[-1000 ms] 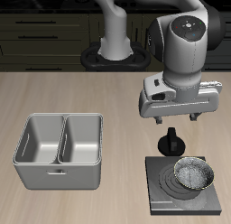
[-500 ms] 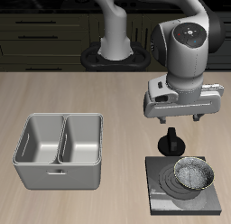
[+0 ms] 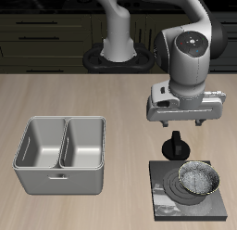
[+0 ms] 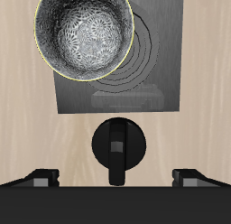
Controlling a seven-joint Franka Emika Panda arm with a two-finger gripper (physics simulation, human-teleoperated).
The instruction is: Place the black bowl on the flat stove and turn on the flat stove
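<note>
On the flat stove (image 3: 190,187) sat the black bowl (image 3: 198,178); my claw (image 3: 180,125) hung spread apart above its knob (image 4: 119,148); no writing showed.

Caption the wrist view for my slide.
Open gripper poised over the flat stove's black knob, black bowl already on the burner.

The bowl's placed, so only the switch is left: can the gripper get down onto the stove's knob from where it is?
Probably yes. The gripper hangs open above the black knob, its fingers apart on either side of it. The black bowl sits farther along the flat stove, clear of the knob, so nothing blocks the descent.
</note>
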